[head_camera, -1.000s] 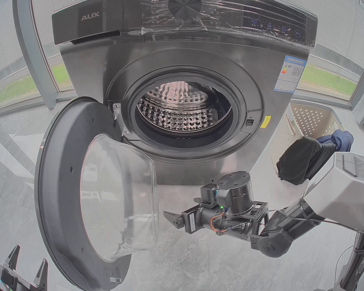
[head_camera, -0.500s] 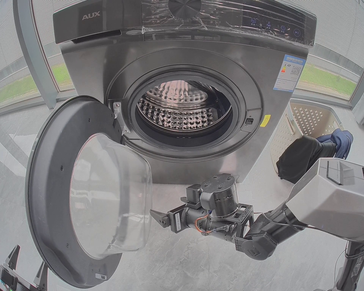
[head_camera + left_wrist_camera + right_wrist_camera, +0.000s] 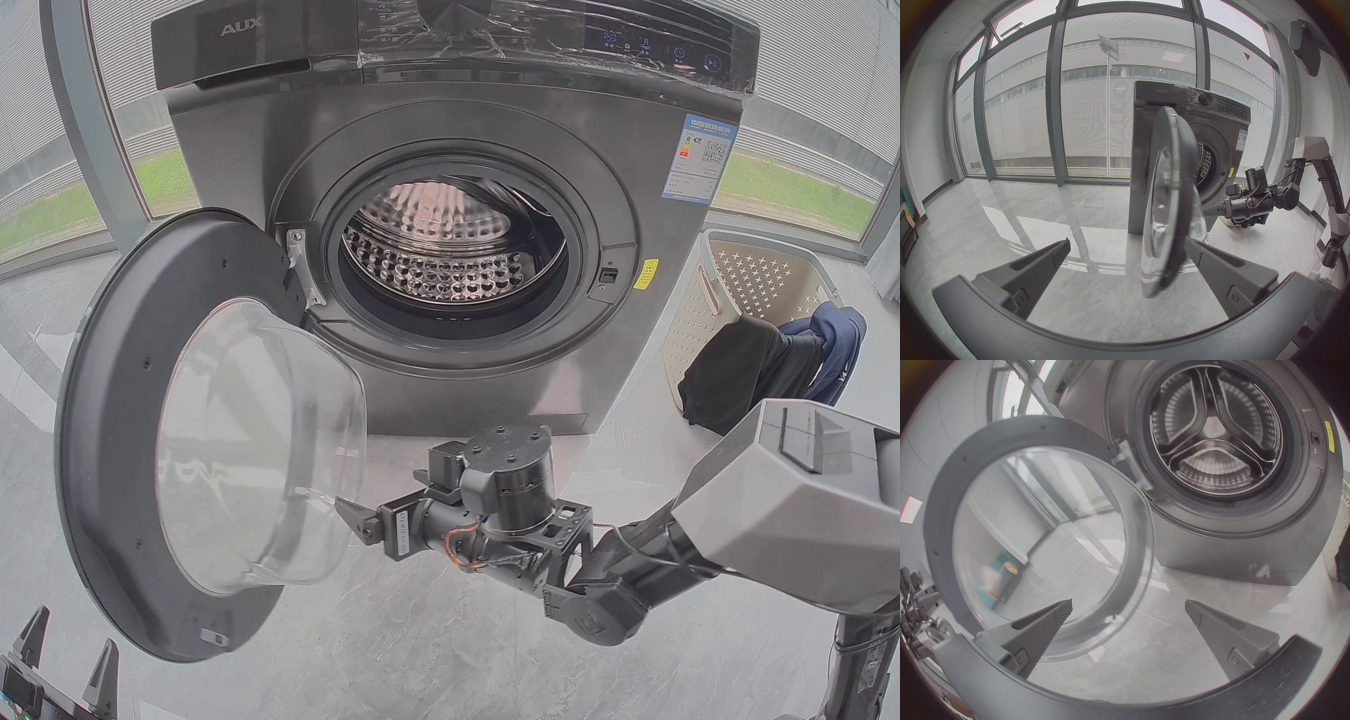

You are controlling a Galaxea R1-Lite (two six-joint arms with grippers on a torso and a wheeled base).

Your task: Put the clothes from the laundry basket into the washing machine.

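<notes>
The washing machine [image 3: 450,122] stands ahead with its round door [image 3: 178,441] swung open to the left and its steel drum [image 3: 441,253] bare inside. My right gripper [image 3: 349,518] hangs low in front of the machine, open and holding nothing, its tip right at the door's glass bowl [image 3: 262,450]. In the right wrist view the spread fingers [image 3: 1059,611] frame the door glass [image 3: 1040,547]. The beige laundry basket [image 3: 759,272] stands right of the machine with a black garment [image 3: 741,370] and a blue one [image 3: 837,342] draped over its rim. My left gripper [image 3: 67,647] rests open at the lower left.
Grey tiled floor [image 3: 394,647] spreads in front of the machine. The open door [image 3: 1167,201] sticks out into the left side. Tall windows [image 3: 1022,103] lie behind and to the left of the machine.
My right gripper has moved left and slightly up toward the door glass, and the door has swung a bit wider to the left. The head view has also shifted a little.
</notes>
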